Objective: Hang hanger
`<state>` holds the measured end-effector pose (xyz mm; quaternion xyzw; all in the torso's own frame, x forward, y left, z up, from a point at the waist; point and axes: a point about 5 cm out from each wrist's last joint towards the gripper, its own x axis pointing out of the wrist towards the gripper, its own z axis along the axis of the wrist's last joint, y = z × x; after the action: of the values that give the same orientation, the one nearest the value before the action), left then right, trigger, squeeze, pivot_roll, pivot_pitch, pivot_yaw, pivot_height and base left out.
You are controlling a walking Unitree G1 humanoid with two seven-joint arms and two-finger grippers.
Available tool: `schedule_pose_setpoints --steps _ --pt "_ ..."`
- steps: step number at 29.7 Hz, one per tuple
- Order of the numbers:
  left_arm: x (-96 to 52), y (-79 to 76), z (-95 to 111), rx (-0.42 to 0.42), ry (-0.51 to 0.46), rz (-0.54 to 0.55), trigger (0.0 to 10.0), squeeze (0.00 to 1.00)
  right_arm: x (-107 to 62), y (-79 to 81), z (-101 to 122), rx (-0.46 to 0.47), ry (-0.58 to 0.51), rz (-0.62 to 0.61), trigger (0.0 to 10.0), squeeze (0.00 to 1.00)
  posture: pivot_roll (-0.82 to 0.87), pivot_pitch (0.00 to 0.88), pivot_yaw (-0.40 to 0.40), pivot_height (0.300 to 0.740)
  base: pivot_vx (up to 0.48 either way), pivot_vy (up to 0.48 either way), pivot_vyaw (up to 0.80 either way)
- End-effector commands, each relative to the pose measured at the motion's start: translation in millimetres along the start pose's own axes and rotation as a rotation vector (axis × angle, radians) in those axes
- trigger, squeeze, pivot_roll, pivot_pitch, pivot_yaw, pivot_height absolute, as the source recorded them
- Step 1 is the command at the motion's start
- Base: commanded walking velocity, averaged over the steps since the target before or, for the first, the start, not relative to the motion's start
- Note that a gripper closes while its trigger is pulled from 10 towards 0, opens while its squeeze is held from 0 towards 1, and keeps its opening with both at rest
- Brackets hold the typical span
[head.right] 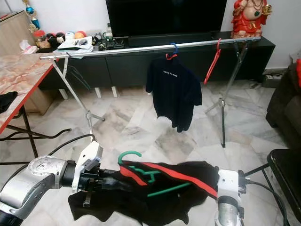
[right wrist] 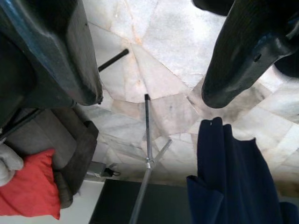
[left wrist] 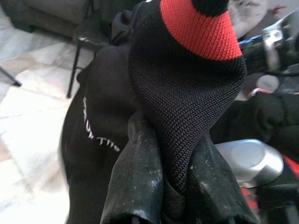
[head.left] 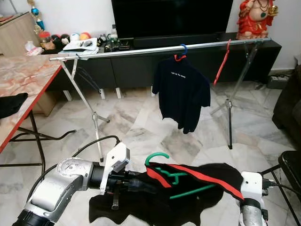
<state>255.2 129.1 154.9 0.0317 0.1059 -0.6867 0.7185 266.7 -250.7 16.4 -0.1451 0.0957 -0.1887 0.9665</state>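
A green hanger (head.left: 194, 191) carries a black garment with red trim (head.left: 197, 176), held low in front of me. My left gripper (head.left: 141, 184) is shut on the garment's red-banded edge (left wrist: 196, 32), with cloth pinched between its fingers (left wrist: 135, 186). The garment's other end drapes over my right wrist (head.left: 251, 188). My right gripper (right wrist: 149, 93) is open with nothing between its fingers and faces the floor and rack. Ahead stands a silver clothes rail (head.left: 141, 51) holding a navy T-shirt (head.left: 181, 94) on a blue hanger and a bare red hanger (head.left: 222, 63).
The rail's crossed legs (head.left: 96, 122) stand on the marble floor. A marble-topped table (head.left: 23, 89) with a black cloth (head.left: 11, 103) is at the left. A black TV cabinet (head.left: 131, 68) lies behind the rail. A dark sofa (head.left: 289, 103) and a black chair (head.left: 291, 165) are at the right.
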Motion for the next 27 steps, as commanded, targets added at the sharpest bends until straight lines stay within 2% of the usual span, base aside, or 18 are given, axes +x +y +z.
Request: schedule_pose_setpoints --steps 1,3,6,7,8,9,11,15,19,21,24,27 --pt "-2.3 -5.2 9 0.021 -0.02 -0.044 10.0 0.0 -3.2 3.5 -6 0.0 0.032 0.012 10.0 0.0 0.04 0.059 0.071 0.74 0.0 0.0 0.0" --pt "-0.6 -4.4 6 0.022 0.021 -0.038 10.0 0.0 -3.7 5.7 -6 0.003 0.033 0.022 10.0 0.0 0.04 0.059 0.071 0.74 0.0 0.0 0.0" --pt "2.3 4.7 0 0.029 0.068 0.04 10.0 0.0 -4.0 7.0 -6 0.003 0.034 0.032 10.0 0.0 0.04 0.056 0.074 0.74 0.0 0.0 0.0" --pt "4.7 13.3 -4 0.051 0.093 0.117 10.0 0.0 -4.3 7.9 -6 0.007 0.038 0.041 10.0 0.0 0.04 0.056 0.074 0.74 0.0 0.0 0.0" --pt "7.0 27.3 -8 0.042 0.114 0.248 10.0 0.0 -4.8 9.0 -7 0.008 0.042 0.051 10.0 0.0 0.04 0.056 0.074 0.74 0.0 0.0 0.0" --pt "7.0 27.3 -8 0.042 0.114 0.248 10.0 0.0 -4.8 9.0 -7 0.008 0.042 0.051 10.0 0.0 0.04 0.056 0.074 0.74 0.0 0.0 0.0" --pt "9.3 51.9 -10 0.034 0.12 0.496 10.0 0.0 -6.7 11.3 -10 0.006 0.059 0.068 10.0 0.0 0.03 0.055 0.075 0.74 0.0 0.0 0.0" --pt "11.1 61.6 -11 -0.023 0.1 0.605 10.0 0.0 -8.9 12.0 -13 0.006 0.074 0.067 10.0 0.0 0.03 0.054 0.076 0.74 0.0 0.0 0.0" --pt "17.1 65.8 -10 -0.074 0.056 0.659 10.0 0.0 -12.0 10.2 -17 0.049 0.094 0.043 10.0 0.0 0.03 0.056 0.079 0.74 0.0 0.0 0.0" --pt "22.3 62.5 -7 -0.073 0.038 0.615 10.0 0.0 -13.8 11.0 -18 0.07 0.087 0.05 10.0 0.0 0.03 0.058 0.079 0.74 0.0 0.0 0.0" --pt "26.1 58.4 -5 -0.081 0.024 0.565 10.0 0.0 -16.0 18.5 -13 0.116 0.041 0.113 10.0 0.0 0.03 0.058 0.08 0.74 0.0 0.0 0.0" --pt "28.6 54.9 -4 -0.064 0.037 0.524 10.0 0.0 -19.8 34.0 -4 0.201 -0.014 0.248 10.0 0.0 0.03 0.058 0.081 0.74 0.0 0.0 0.0"
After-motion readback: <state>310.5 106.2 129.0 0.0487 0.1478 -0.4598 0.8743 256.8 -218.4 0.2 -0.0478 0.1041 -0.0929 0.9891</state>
